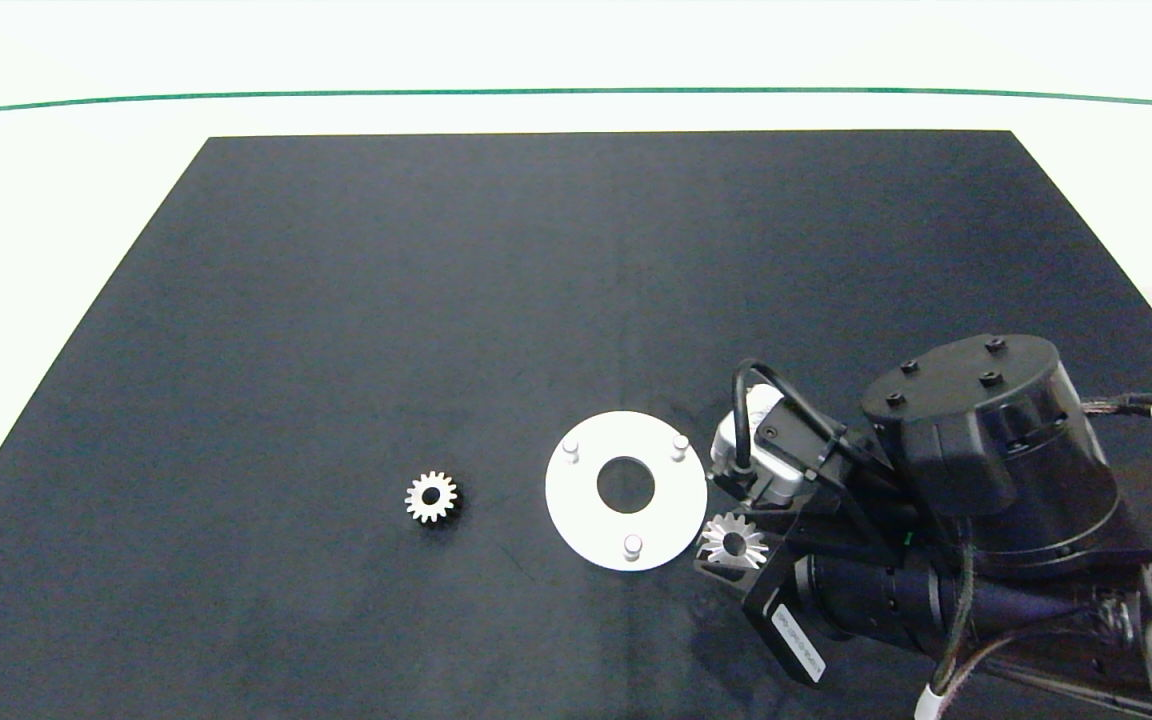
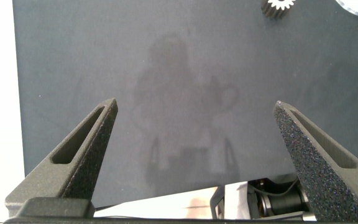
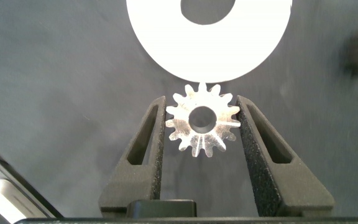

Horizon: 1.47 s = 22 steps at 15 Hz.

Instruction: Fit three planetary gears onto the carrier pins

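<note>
The white carrier disc (image 1: 576, 500) lies on the black mat, and its three carrier pins (image 1: 632, 545) stand bare. My right gripper (image 3: 201, 99) is shut on one silvery planetary gear (image 3: 202, 120), held flat between both fingers right at the disc's near-right rim (image 3: 166, 62). The head view shows that gear (image 1: 733, 540) beside the pin closest to me. A second gear (image 1: 431, 497) lies flat on the mat to the left of the disc. My left gripper (image 2: 194, 104) hangs open over bare mat near the table's front edge, out of the head view.
The black mat (image 1: 436, 300) covers most of the white table, with open mat behind and left of the disc. The right arm's bulky wrist (image 1: 976, 450) fills the front right corner. A green line (image 1: 576, 92) runs along the far side.
</note>
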Tool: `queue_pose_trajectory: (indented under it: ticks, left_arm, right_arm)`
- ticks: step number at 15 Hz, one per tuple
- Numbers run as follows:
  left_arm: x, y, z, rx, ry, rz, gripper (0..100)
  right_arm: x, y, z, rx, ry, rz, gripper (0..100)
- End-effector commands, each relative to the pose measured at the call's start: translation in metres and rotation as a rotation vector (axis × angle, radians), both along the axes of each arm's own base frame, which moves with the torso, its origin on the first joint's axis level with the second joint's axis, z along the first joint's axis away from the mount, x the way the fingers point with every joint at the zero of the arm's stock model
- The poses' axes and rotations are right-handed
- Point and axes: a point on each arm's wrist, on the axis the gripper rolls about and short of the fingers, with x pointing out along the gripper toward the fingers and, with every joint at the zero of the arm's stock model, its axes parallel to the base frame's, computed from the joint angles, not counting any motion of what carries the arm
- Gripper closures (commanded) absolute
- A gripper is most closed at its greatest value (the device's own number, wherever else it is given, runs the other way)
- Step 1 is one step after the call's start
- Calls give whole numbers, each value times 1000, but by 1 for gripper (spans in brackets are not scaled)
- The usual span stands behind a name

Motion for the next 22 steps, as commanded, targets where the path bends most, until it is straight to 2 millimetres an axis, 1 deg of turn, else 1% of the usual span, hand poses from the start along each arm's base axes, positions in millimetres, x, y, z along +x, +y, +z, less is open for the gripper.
queue_pose_trajectory:
  ticks: [1, 7, 11, 17, 22]
  left_arm:
    - [0, 0, 0, 1, 1, -1, 0]
    - [2, 0, 2, 0, -4, -1, 0]
    - [2, 0, 2, 0, -2, -1, 0]
    - [3, -1, 3, 0, -4, -4, 0]
    - [4, -1, 3, -2, -10, -4, 0]
  right_arm:
    - [-5, 15, 3, 3, -19, 30, 93]
    - [2, 31, -16, -42, -5, 29, 93]
    - [7, 38, -14, -10, -30, 33, 93]
    - [12, 44, -23, -27, -17, 32, 93]
    - [15, 49, -19, -14, -27, 32, 93]
